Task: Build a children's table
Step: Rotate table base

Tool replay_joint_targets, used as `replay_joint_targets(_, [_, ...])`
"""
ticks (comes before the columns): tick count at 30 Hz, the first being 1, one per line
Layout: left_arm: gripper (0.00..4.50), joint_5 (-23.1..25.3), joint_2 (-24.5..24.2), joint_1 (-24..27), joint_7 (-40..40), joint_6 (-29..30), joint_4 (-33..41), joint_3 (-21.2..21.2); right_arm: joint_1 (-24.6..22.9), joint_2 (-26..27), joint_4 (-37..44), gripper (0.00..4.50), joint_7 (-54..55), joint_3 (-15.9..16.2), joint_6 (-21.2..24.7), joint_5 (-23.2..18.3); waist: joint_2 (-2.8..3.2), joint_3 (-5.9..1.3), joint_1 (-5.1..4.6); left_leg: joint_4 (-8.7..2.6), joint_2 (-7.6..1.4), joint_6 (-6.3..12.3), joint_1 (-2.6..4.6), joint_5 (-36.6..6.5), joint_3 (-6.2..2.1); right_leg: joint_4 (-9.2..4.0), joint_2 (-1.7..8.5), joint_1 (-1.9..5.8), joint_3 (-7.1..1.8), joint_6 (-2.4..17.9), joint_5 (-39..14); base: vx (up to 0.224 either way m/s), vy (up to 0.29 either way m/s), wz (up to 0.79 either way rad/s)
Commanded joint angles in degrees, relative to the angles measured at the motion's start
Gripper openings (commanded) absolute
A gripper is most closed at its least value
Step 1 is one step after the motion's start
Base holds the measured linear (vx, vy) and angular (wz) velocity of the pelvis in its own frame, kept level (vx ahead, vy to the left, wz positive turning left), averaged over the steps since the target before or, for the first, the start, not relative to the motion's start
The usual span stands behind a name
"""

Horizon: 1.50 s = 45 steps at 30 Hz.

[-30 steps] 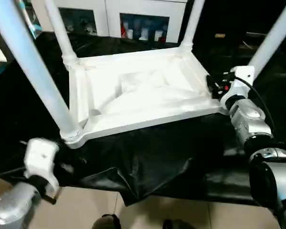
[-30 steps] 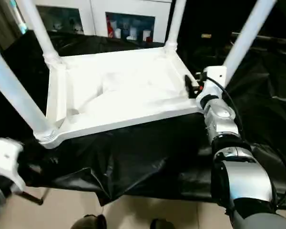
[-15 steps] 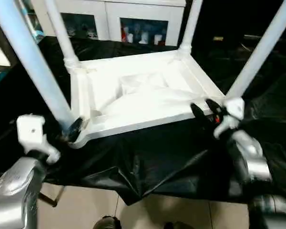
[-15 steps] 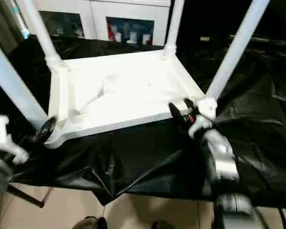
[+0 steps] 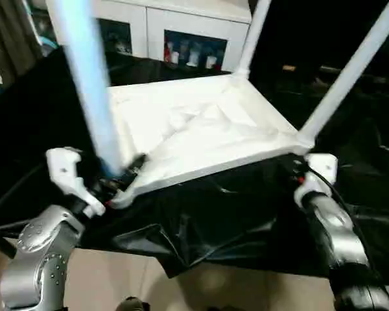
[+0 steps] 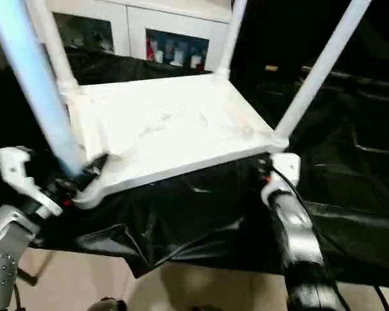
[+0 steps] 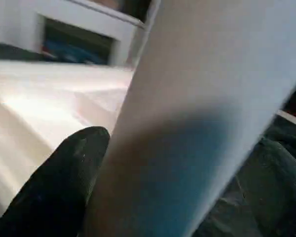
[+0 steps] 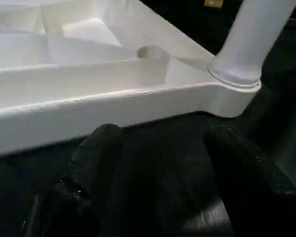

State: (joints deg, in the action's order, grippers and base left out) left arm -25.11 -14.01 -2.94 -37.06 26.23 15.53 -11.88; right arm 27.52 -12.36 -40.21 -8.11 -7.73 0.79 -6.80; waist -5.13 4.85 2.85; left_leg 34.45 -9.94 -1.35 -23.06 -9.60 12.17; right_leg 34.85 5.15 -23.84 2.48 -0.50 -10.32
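Observation:
The children's table (image 5: 194, 136) lies upside down on a black cloth, its white ribbed underside facing up and its tube legs standing. My left gripper (image 5: 123, 175) is at the near-left corner socket, open, with the near-left leg (image 5: 87, 84) between its fingers. In the left wrist view one black finger (image 7: 64, 177) lies against that leg (image 7: 202, 98). My right gripper (image 5: 290, 170) hangs open just below the near-right corner, under the near-right leg (image 5: 350, 71). Its fingers (image 8: 98, 148) are spread beneath the table's rim (image 8: 113, 103), with nothing but cloth between them.
The black cloth (image 5: 214, 220) covers the work surface and hangs over its front edge above a tan floor (image 5: 201, 285). A white glass-door cabinet (image 5: 181, 39) stands behind the table. A far leg (image 5: 253, 32) rises at the back right corner.
My left gripper has come up from the lower left to the near-left leg. My right gripper has dropped from the table's rim to just below the near-right corner. The camera has shifted too.

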Motion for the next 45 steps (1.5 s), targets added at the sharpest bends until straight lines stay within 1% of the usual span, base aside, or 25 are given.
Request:
replay_joint_targets(1, [4.35, -1.94, -0.48, 0.0, -2.25, 2.16, 2.07, 2.45, 1.92, -0.64, -3.85, 3.07, 1.01, 0.03, 1.4, 0.46, 1.53, -3.34, -0.55, -5.36, -2.91, -4.77, 2.43, -25.06, -2.32, -5.0, 2.23, 0.62, -1.84, 4.63, -21.95, 0.0, 0.0, 0.0])
replay_joint_targets(2, [4.35, -3.47, -1.51, 0.34, -3.46, 3.84, 3.18, 3.33, 4.53, -0.44, -6.75, 3.07, 1.94, -0.94, 2.31, 0.31, 1.74, -3.57, -0.3, -5.19, -2.91, -4.7, 2.64, -25.06, -2.25, -4.63, 2.32, 0.71, -1.99, 5.45, -20.08, 0.0, 0.0, 0.0])
replay_joint_targets(3, [4.35, -3.73, -1.73, 0.38, -3.78, 4.31, 3.57, 3.85, 5.39, -0.49, -7.72, 3.07, 2.12, -1.35, 2.62, 0.2, 2.49, -3.78, -0.35, -5.09, -2.86, -4.82, 2.8, -24.47, -2.16, -4.43, 2.2, 0.71, -2.06, 6.74, -17.28, 0.0, 0.0, 0.0])
replay_joint_targets(4, [4.35, -3.99, -1.83, 0.31, -4.02, 4.92, 3.89, 4.4, 6.25, -0.64, -8.75, 3.07, 2.25, -1.67, 2.46, 0.27, 2.14, -3.72, -0.41, -5.12, -2.82, -4.55, 2.51, -23.74, -2.08, -4.38, 2.08, 0.96, -2.05, 7.12, -15.94, 0.0, 0.0, 0.0])
replay_joint_targets(5, [4.35, -4.06, -1.77, 0.11, -4.36, 5.53, 3.99, 5.42, 7.19, -1.01, -10.29, 3.07, 1.88, -1.86, 1.97, 0.28, 2.6, -3.76, -0.04, -5.01, -2.82, -4.26, 2.55, -22.66, -1.93, -4.14, 2.12, 1.08, -2.14, 7.84, -13.68, 0.0, 0.0, 0.0])
replay_joint_targets(6, [4.35, -4.1, -1.8, -0.08, -4.68, 5.9, 4.08, 6.13, 7.84, -1.22, -11.53, 3.07, 1.48, -1.79, 1.8, 0.35, 2.22, -3.83, 0.09, -4.86, -2.76, -3.48, 2.4, -21.67, -1.81, -4.01, 2.22, 1.36, -2.18, 8.44, -13.07, 0.0, 0.0, 0.0])
replay_joint_targets(7, [4.35, -4.55, -2.07, -0.59, -5.41, 6.97, 4.64, 7.4, 8.93, -1.35, -13.58, 3.07, 1.04, -1.45, 1.7, 0.63, 2.82, -4.23, 0.43, -4.63, -2.75, -3.02, 2.44, -20.09, -1.77, -3.76, 2.36, 1.63, -2.22, 9.2, -12.17, 0.0, 0.0, 0.0])
replay_joint_targets(8, [4.35, -4.55, -2.07, -0.59, -5.41, 6.97, 4.64, 7.4, 8.93, -1.35, -13.58, 3.07, 1.04, -1.45, 1.7, 0.63, 2.64, -4.17, 0.39, -4.62, -2.73, -2.75, 2.36, -19.41, -1.66, -3.87, 2.3, 1.62, -2.21, 9.44, -11.75, 0.0, 0.0, 0.0])
replay_joint_targets(9, [4.35, -6.31, -2.63, -1.32, -6.18, 8.87, 5.85, 8.67, 10.3, -1.0, -15.47, 3.07, 0.37, -1.16, 1.36, 0.62, 4.38, -4.46, 0.87, -4.5, -2.72, -2.97, 2.51, -18.23, -1.81, -3.37, 2.39, 1.79, -2.12, 10.22, -9.78, 0.0, 0.0, 0.0])
replay_joint_targets(11, [4.35, -8.47, -3.21, -2.06, -7.33, 10.96, 7.13, 9.97, 11.66, -0.29, -17.1, 3.07, -0.2, -0.61, 0.76, 0.78, 3.34, -4.34, 0.63, -4.46, -2.63, -1.99, 1.92, -16.3, -1.66, -3.2, 2.12, 2.26, -1.99, 11.16, -7.52, 0.0, 0.0, 0.0])
replay_joint_targets(13, [4.35, -9.63, -3.76, -2.37, -8.4, 12.53, 8.35, 11.96, 12.62, 0.39, -18.79, 3.07, -0.05, -0.4, 0.14, 1.0, 3.48, -4.36, 0.78, -4.19, -2.59, -0.6, 1.78, -14.1, -1.47, -3.11, 2.44, 2.33, -2.16, 12.13, -7.16, 0.0, 0.0, 0.0])
replay_joint_targets(14, [4.35, -9.76, -3.66, -2.37, -8.34, 13.05, 8.98, 12.89, 12.64, 0.94, -18.91, 3.07, -0.48, -0.24, 0.25, 0.93, 3.38, -4.81, 0.85, -4.06, -2.73, -0.26, 1.78, -12.7, -1.47, -2.94, 2.53, 2.66, -2.08, 12.63, -6.8, 0.0, 0.0, 0.0])
replay_joint_targets(16, [4.35, -9.9, -3.09, -2.5, -8.07, 13.81, 9.97, 14.35, 12.91, 2.12, -19.46, 3.07, -1.5, 0.1, 0.0, 0.94, 3.77, -4.67, 0.86, -4.02, -2.77, -0.24, 1.77, -11.67, -1.43, -2.82, 2.38, 2.57, -2.02, 12.79, -6.25, 0.0, 0.0, 0.0])
replay_joint_targets(17, [4.35, -9.9, -3.09, -2.5, -8.07, 13.81, 9.97, 14.35, 12.91, 2.12, -19.46, 3.07, -1.5, 0.1, 0.0, 0.94, 3.81, -5.16, 0.83, -3.97, -2.86, -0.39, 1.83, -11.29, -1.49, -2.58, 2.39, 2.82, -1.93, 13.04, -5.7, 0.0, 0.0, 0.0])
replay_joint_targets(20, [4.35, -9.97, -0.56, -3.5, -6.2, 14.89, 10.74, 17.36, 14.44, 3.98, -21.43, 3.07, -2.91, 0.88, -1.04, 1.27, 3.1, -4.72, 0.48, -4.12, -2.84, -0.39, 1.42, -12.31, -1.55, -2.79, 2.61, 2.89, -2.0, 12.7, -7.89, 0.0, 0.0, 0.0])
replay_joint_targets(23, [4.35, -9.38, 0.97, -4.42, -4.93, 14.34, 9.79, 19.38, 15.4, 5.34, -23.11, 3.07, -4.5, 1.82, -2.61, 2.04, 2.77, -4.91, 0.42, -4.04, -2.93, -0.99, 1.79, -14.53, -1.46, -3.29, 2.75, 2.68, -2.04, 12.09, -11.47, 0.0, 0.0, 0.0])
replay_joint_targets(24, [4.35, -8.75, 1.99, -5.24, -4.41, 13.89, 8.87, 20.64, 15.78, 6.12, -23.51, 3.07, -5.45, 2.21, -3.01, 2.21, 2.92, -4.91, 0.46, -4.09, -2.94, -1.11, 1.69, -14.44, -1.56, -3.24, 2.81, 2.73, -2.01, 11.89, -11.97, 0.0, 0.0, 0.0])
replay_joint_targets(26, [4.35, -7.99, 3.14, -6.22, -3.75, 13.17, 7.91, 21.93, 16.11, 6.98, -23.73, 3.07, -6.58, 2.16, -3.19, 1.9, 1.64, -4.94, 0.52, -4.02, -3.0, -0.76, 1.51, -13.84, -1.54, -3.32, 3.03, 2.79, -2.02, 11.16, -13.39, 0.0, 0.0, 0.0])
replay_joint_targets(28, [4.35, -7.57, 4.0, -6.83, -3.47, 12.9, 7.59, 22.83, 16.22, 7.48, -23.84, 3.07, -7.29, 2.28, -3.22, 1.91, 2.14, -4.86, 0.36, -4.19, -3.07, -1.14, 1.37, -14.05, -1.76, -3.3, 3.08, 2.79, -1.94, 10.41, -14.51, 0.0, 0.0, 0.0])
replay_joint_targets(29, [4.35, -7.21, 5.83, -7.77, -2.8, 12.68, 6.98, 23.84, 16.55, 8.28, -24.52, 3.07, -8.06, 2.65, -3.5, 2.27, 1.0, -4.92, 0.31, -4.16, -3.06, -1.09, 1.13, -13.72, -1.85, -3.19, 3.09, 2.98, -1.81, 9.77, -15.1, 0.0, 0.0, 0.0])
replay_joint_targets(30, [4.35, -7.12, 6.6, -8.06, -2.45, 12.58, 6.8, 24.2, 16.64, 8.55, -24.74, 3.07, -8.2, 2.84, -3.55, 2.47, 0.43, -4.94, 0.32, -4.0, -3.12, -0.99, 1.43, -13.79, -1.67, -3.38, 3.19, 2.6, -1.89, 9.54, -15.94, 0.0, 0.0, 0.0])
replay_joint_targets(32, [4.35, -6.65, 7.51, -8.62, -2.19, 12.26, 6.17, 25.06, 16.88, 8.9, -25.06, 3.07, -8.1, 3.21, -3.83, 2.88, 0.91, -4.92, 0.44, -4.07, -3.19, -1.31, 1.56, -13.7, -1.73, -3.5, 3.23, 2.41, -1.91, 9.61, -15.47, 0.0, 0.0, 0.0])
replay_joint_targets(35, [4.35, -5.3, 8.27, -9.7, -2.1, 11.19, 4.38, 26.5, 17.71, 9.45, -25.67, 3.07, -7.82, 3.15, -3.96, 2.86, 0.43, -5.13, 0.34, -4.12, -3.14, -1.53, 1.86, -14.45, -1.71, -3.34, 2.87, 2.26, -1.75, 9.53, -13.61, 0.0, 0.0, 0.0])
replay_joint_targets(44, [4.35, 4.69, 10.22, -16.58, 2.76, 2.54, -9.17, 28.23, 19.3, 8.88, -27.59, 3.07, -6.89, 2.1, -5.4, 3.6, 0.27, -5.36, 1.08, -3.96, -3.06, -0.91, 1.7, -13.11, -1.72, -3.32, 3.13, 2.54, -1.84, 9.04, -12.42, 0.0, 0.0, 0.0])
replay_joint_targets(45, [4.35, 5.93, 10.06, -17.57, 3.52, 1.16, -11.31, 28.04, 19.21, 8.5, -27.52, 3.07, -7.31, 1.88, -5.38, 3.38, 1.17, -5.42, 1.19, -3.91, -3.08, -1.01, 1.91, -12.79, -1.76, -3.08, 3.17, 2.43, -1.88, 9.52, -11.38, 0.0, 0.0, 0.0])
